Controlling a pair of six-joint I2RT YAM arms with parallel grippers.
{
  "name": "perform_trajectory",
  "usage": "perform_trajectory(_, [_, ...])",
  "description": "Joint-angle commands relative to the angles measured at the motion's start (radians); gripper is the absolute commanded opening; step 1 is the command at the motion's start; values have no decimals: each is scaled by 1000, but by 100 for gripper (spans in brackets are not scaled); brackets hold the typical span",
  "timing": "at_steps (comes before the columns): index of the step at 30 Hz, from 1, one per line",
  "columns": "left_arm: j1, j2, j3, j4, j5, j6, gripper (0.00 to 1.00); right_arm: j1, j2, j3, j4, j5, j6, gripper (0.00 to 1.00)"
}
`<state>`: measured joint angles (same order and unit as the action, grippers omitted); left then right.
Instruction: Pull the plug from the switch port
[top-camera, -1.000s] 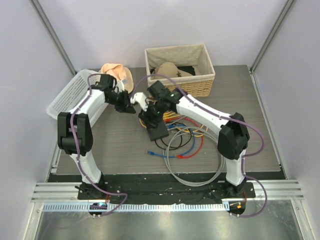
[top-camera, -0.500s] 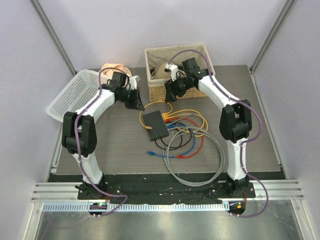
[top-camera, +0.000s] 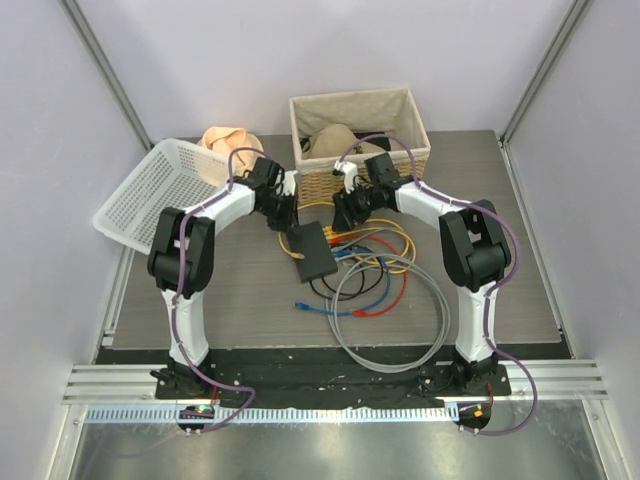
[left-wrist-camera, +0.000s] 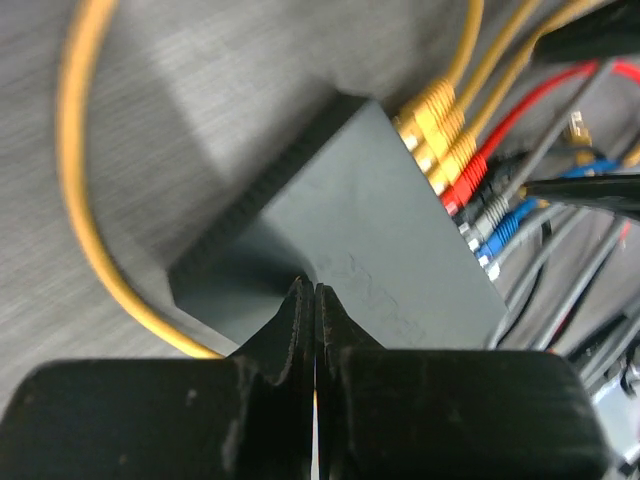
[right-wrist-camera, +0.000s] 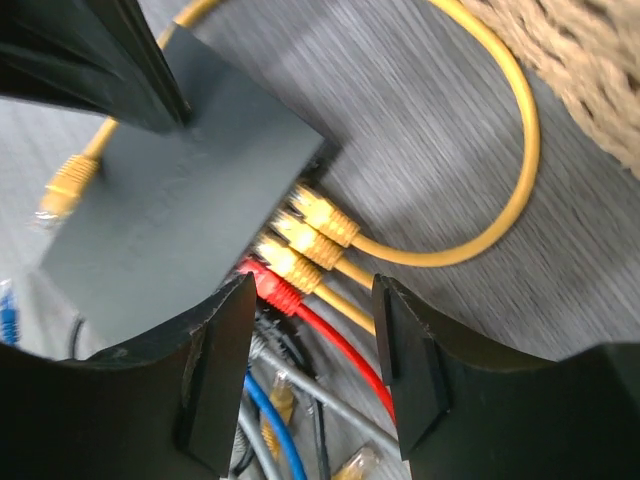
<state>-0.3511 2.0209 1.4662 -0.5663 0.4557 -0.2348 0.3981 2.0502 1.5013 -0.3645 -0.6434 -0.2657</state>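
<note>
Two robot arms meet over a flat black switch (top-camera: 311, 250), which lies near the middle of the table (top-camera: 220, 290) in front of a wicker basket (top-camera: 415, 150). The left gripper (left-wrist-camera: 315, 300) has its fingers pressed together with nothing between them, tips over the switch's top. The right gripper (right-wrist-camera: 312, 300) is spread wide, straddling the yellow plugs (right-wrist-camera: 310, 228) and red plug (right-wrist-camera: 272, 287) seated in the sockets. Loose cables (top-camera: 443, 320) coil just beside the switch.

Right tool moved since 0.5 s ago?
Yes: the right tool has come toward the camera, from the front wall of the wicker basket to the socket edge of the switch.
</note>
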Motion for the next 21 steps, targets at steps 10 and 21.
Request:
perform_trajectory(10, [0, 50, -50, 95, -98, -31, 0, 67, 33, 23, 269, 82, 138, 61])
perform_trajectory(21, [0, 1, -122, 114, -98, -20, 0, 70, 122, 56, 274, 39, 164, 63])
